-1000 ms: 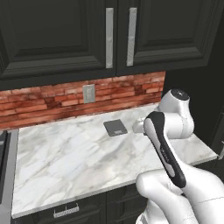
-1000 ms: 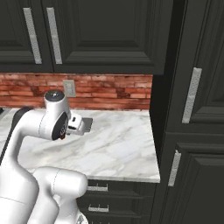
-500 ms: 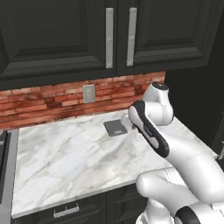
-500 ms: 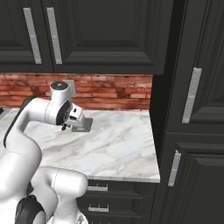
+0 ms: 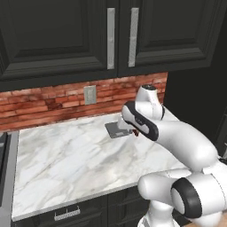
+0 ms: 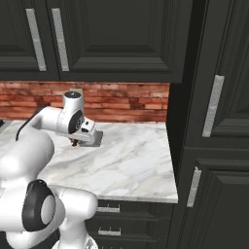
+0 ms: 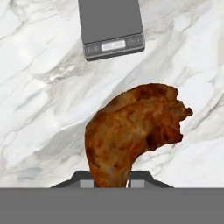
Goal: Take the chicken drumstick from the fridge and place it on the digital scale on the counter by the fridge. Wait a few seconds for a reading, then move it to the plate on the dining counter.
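The gripper (image 7: 112, 183) is clamped on the narrow end of the chicken drumstick (image 7: 133, 131); in the hand view its two dark finger tips (image 7: 86, 180) sit close on either side of the bone end, and the reddish-brown, rounded meaty end fans out up and to the right. The drumstick hangs above the surface (image 7: 39, 87), a white marble top with grey veins, and does not touch it.

In the same view the digital scale (image 7: 110, 22) lies flat on the marble beyond the drumstick, a dark-grey slab with a lighter strip of display and buttons along its near edge. Bare marble shows between the scale and the drumstick, so the two are apart.

In the left base view the white arm (image 5: 177, 142) reaches from the lower right over the surface, and its wrist hangs just beside the scale (image 5: 114, 129), hiding the scale's right part. A small reddish bit of the drumstick (image 5: 135, 132) peeps out below the wrist. The scale sits near the back of the surface, close to the red brick backsplash (image 5: 53, 104), which carries a grey wall outlet (image 5: 90, 94). Black upper cabinets (image 5: 66, 35) with long silver handles hang above.

In the right base view the drumstick (image 6: 74, 142) is a dark speck under the wrist, with a corner of the scale (image 6: 94, 140) beside it.
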Robot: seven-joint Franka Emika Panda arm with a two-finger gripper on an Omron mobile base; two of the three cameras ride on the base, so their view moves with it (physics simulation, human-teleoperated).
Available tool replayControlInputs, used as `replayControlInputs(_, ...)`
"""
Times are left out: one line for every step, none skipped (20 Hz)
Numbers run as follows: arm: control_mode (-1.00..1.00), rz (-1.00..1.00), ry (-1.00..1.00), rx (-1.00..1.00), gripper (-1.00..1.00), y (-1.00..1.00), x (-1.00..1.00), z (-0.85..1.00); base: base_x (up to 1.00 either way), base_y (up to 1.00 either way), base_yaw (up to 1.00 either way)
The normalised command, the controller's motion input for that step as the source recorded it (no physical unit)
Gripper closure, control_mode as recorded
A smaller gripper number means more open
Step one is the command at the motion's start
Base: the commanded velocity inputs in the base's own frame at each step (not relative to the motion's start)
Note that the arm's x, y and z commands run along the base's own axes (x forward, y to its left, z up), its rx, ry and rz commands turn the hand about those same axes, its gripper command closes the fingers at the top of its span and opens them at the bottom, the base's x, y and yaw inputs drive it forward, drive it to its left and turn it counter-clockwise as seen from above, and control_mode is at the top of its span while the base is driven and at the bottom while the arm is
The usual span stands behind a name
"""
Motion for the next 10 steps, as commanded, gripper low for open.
replayControlInputs(-1.0, 0.0, 0.0, 0.0, 1.0, 0.05, 0.35, -0.05, 0.0, 0.0, 0.0)
replayControlInputs(-1.0, 0.0, 0.0, 0.0, 1.0, 0.04, 0.35, 0.0, 0.0, 0.0, 0.0)
replayControlInputs(-1.0, 0.0, 0.0, 0.0, 1.0, 0.04, 0.36, 0.0, 0.0, 0.0, 0.0)
replayControlInputs(-1.0, 0.0, 0.0, 0.0, 1.0, 0.04, 0.34, 0.0, 0.0, 0.0, 0.0)
replayControlInputs(-1.0, 0.0, 0.0, 0.0, 1.0, 0.07, 0.36, 0.0, 0.0, 0.0, 0.0)
replayControlInputs(-1.0, 0.0, 0.0, 0.0, 1.0, 0.11, 0.39, -0.05, 0.0, 0.0, 0.0)
replayControlInputs(-1.0, 0.0, 0.0, 0.0, 1.0, 0.12, 0.42, -0.16, 0.0, 0.0, 0.0)
replayControlInputs(-1.0, 0.0, 0.0, 0.0, 1.0, 0.12, 0.46, -0.24, 0.0, 0.0, 0.0)
replayControlInputs(-1.0, 0.0, 0.0, 0.0, 1.0, 0.11, 0.47, -0.29, 0.0, 0.0, 0.0)
replayControlInputs(-1.0, 0.0, 0.0, 0.0, 1.0, 0.1, 0.44, -0.31, 0.0, 0.0, 0.0)
